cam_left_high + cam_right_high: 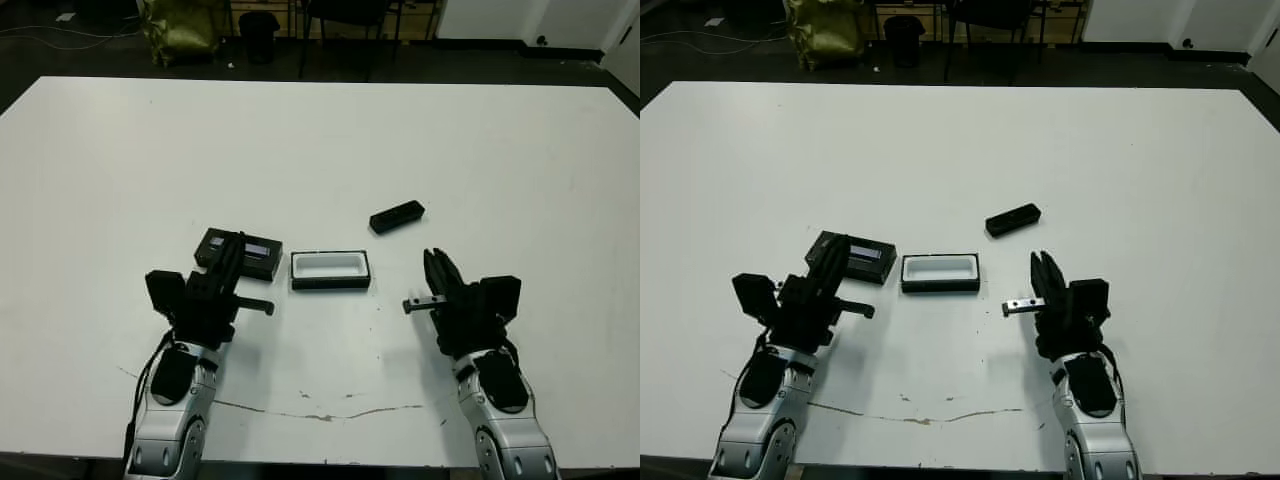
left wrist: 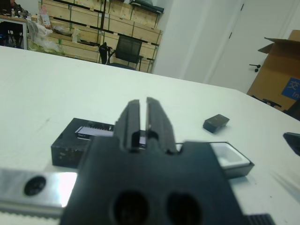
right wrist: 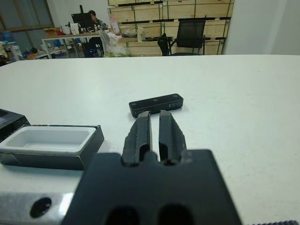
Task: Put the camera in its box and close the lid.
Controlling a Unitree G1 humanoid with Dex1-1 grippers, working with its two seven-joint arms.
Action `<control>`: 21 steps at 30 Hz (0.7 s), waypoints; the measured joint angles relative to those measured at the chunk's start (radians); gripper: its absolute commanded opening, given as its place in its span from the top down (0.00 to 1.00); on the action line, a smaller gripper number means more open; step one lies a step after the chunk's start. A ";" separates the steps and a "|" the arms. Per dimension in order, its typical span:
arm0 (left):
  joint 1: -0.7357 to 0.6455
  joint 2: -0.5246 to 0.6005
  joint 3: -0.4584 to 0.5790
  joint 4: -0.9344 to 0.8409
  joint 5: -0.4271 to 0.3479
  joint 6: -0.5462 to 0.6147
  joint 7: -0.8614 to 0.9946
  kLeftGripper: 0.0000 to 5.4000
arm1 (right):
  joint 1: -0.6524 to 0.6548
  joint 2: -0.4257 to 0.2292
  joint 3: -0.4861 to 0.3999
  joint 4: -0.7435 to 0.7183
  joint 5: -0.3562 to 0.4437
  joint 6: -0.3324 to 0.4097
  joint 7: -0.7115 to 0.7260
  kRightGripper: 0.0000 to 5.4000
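right pincer (image 1: 434,262) pressed together | left pincer (image 1: 233,250) pressed together, over lid (image 1: 240,253) | box (image 1: 331,269) between | camera (image 1: 397,216) apart

One white table (image 1: 320,140) carries three loose things: one camera (image 1: 397,216), one box (image 1: 331,270) and one lid (image 1: 240,253). Two tools are over it, the left tool (image 1: 234,262) and the right tool (image 1: 438,268), each with two black fingers pressed together. Beyond the far edge stands one black chair (image 3: 189,36), and one person (image 3: 92,18) sits at a desk.
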 measured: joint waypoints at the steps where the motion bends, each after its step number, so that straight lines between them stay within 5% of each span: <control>1: 0.000 0.000 0.000 0.000 0.000 0.000 0.000 1.00 | 0.000 0.000 0.000 0.000 0.000 0.000 0.001 1.00; 14: 0.001 0.001 0.000 -0.003 0.003 0.001 0.002 1.00 | -0.002 -0.009 0.007 -0.019 0.001 0.004 0.014 1.00; 21: 0.001 -0.001 -0.009 -0.003 0.015 0.001 0.010 1.00 | -0.236 -0.168 -0.079 -0.082 0.034 0.084 0.121 1.00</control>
